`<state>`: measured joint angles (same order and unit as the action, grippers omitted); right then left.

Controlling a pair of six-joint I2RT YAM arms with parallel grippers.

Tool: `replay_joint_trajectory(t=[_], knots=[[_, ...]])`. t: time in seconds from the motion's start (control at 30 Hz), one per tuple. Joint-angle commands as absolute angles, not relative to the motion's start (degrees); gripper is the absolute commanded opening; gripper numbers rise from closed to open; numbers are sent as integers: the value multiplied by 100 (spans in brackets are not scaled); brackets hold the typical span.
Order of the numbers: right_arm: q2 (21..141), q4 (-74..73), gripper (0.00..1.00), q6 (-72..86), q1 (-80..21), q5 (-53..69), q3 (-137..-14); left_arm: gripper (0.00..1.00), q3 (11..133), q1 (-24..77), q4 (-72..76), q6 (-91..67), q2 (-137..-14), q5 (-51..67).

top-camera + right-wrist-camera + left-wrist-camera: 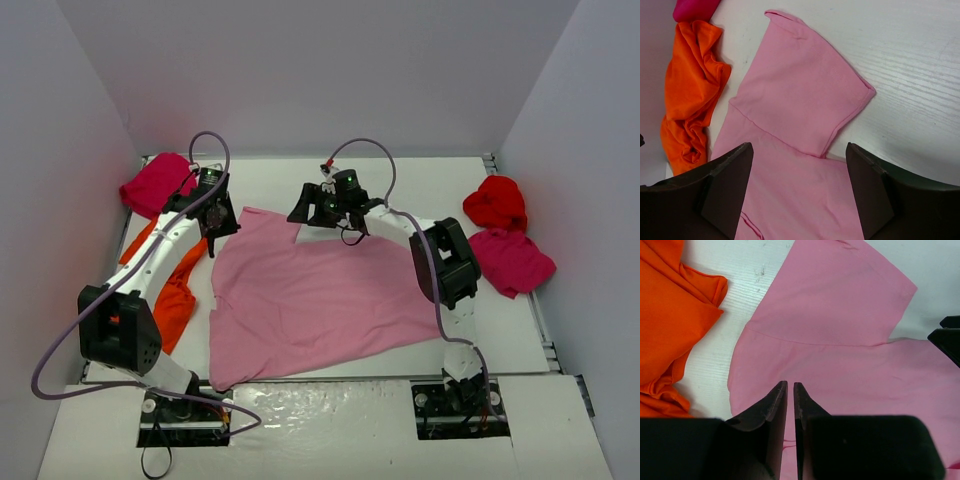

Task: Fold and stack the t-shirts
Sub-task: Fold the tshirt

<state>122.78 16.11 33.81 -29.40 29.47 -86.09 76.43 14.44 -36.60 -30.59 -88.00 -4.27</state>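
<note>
The light pink t-shirt (310, 300) lies spread flat in the middle of the white bench (500, 330), one sleeve (805, 95) pointing toward the far edge. The left end effector (790, 385) is clenched to a thin slit right over the shirt's far left shoulder; it nips no cloth. The right end effector (797, 145) is released, its fingers wide apart above the sleeve. Crumpled orange t-shirts (178, 300) lie just left of the pink one, a magenta t-shirt (155, 183) at the far left corner. At the right edge a bright red t-shirt (497, 202) touches another magenta one (510, 260).
</note>
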Motion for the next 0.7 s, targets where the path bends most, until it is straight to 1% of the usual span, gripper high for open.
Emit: replay_joint_trajectory(t=[0.0,0.43,0.67], knots=[[12161,1820,72,3240,-2985,2895,-8686,9,7682,1421,-3510,-3082,-8487,-463],[12916,2204,72,3597,-2988,3130,-8997,8,7648,1415,-3769,-3116,-8461,-448],[13228,2197,72,3674,-3015,3164,-9141,8,7787,1415,-4147,-3234,-8358,-55]])
